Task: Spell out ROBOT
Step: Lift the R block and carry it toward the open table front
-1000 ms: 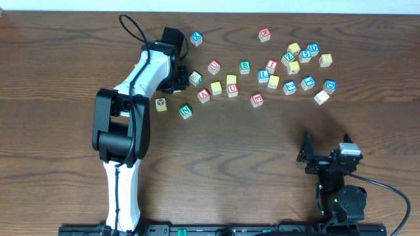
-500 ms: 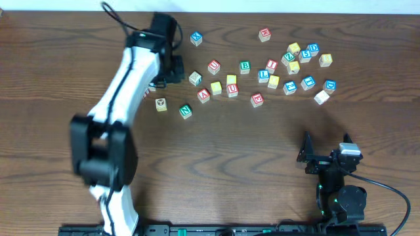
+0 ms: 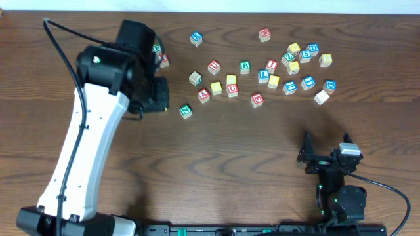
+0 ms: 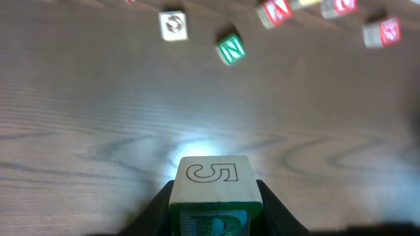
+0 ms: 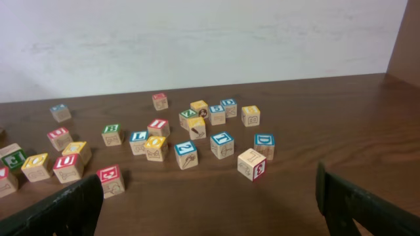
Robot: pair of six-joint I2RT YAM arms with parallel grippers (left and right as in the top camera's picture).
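Observation:
My left gripper (image 3: 152,99) (image 4: 215,204) is shut on a wooden cube (image 4: 211,190) with a green letter face, most likely the R, and a drawn 5 on top. It hangs above bare table left of the green N cube (image 3: 186,111) (image 4: 231,49). In the overhead view the arm hides the held cube. The green B cube (image 3: 245,66) (image 5: 112,134) lies in the scattered cluster with yellow cubes (image 3: 231,80) (image 5: 155,147) and blue cubes (image 3: 263,75) (image 5: 222,145). I cannot pick out the T. My right gripper (image 3: 326,149) (image 5: 210,216) rests open at the front right, with nothing in it.
Red-lettered cubes (image 3: 203,95) (image 3: 256,99) lie among the others. A pale cube (image 4: 173,25) sits beside the N. A green cube (image 3: 157,48) and a red cube (image 3: 164,60) lie next to the left arm (image 3: 98,118). The cluster stretches to the back right.
The left arm has swung left and toward the front, away from the cluster, still shut on its cube. It now covers the pale cube in the overhead view. The right arm has not moved.

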